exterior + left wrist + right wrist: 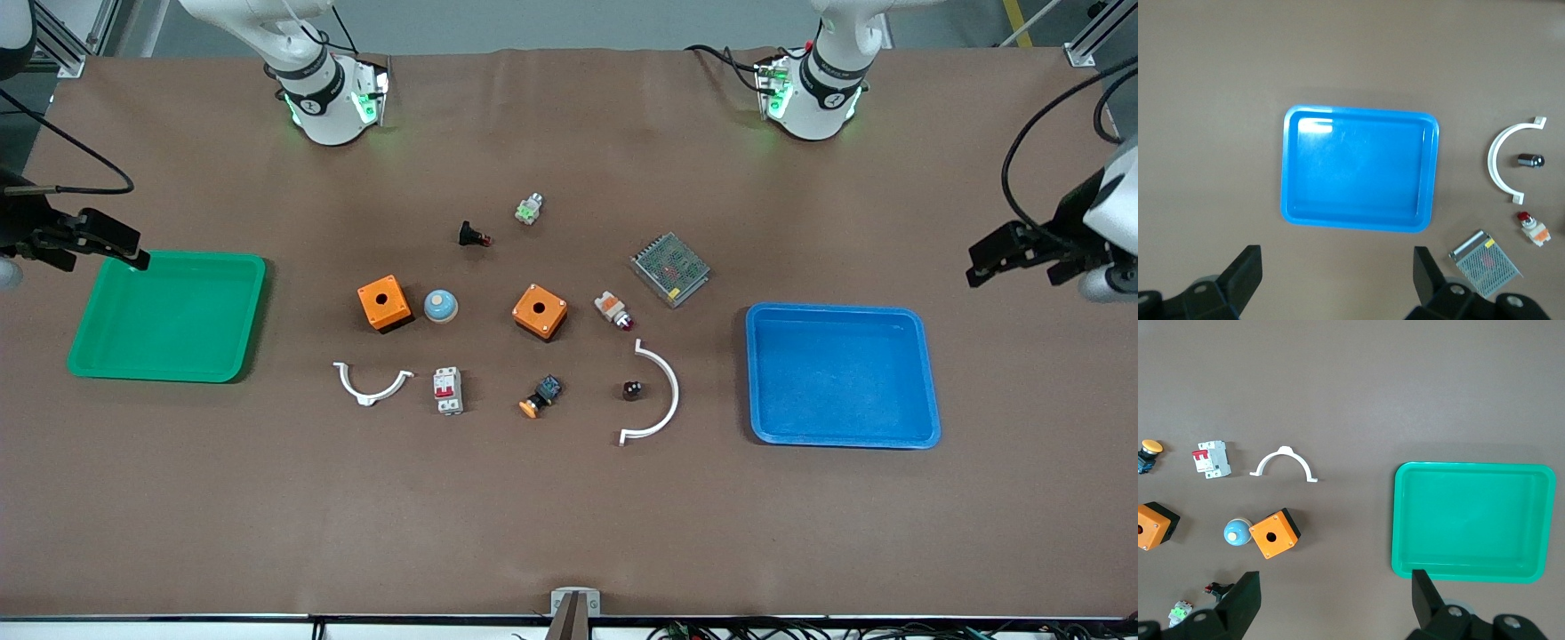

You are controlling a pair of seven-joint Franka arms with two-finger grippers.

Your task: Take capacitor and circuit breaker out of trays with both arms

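The capacitor [632, 389], a tiny black cylinder, lies inside the curve of a large white clip [659, 395]. It also shows in the left wrist view [1531, 161]. The breaker [447, 390], a white block with red levers, lies beside a small white clip [372, 382]. It also shows in the right wrist view [1211, 459]. My left gripper [1013, 260] hangs open and empty above the table past the blue tray [925, 373], at the left arm's end. My right gripper [98, 249] hangs open and empty above the edge of the green tray [253, 311].
Two orange boxes [384, 303] [540, 311], a blue dome button [440, 306], a black button with a red tip [472, 236], a green-and-white part [529, 209], a mesh-covered metal box [669, 268], a white-and-orange part [613, 309] and an orange-capped button [540, 396] lie mid-table.
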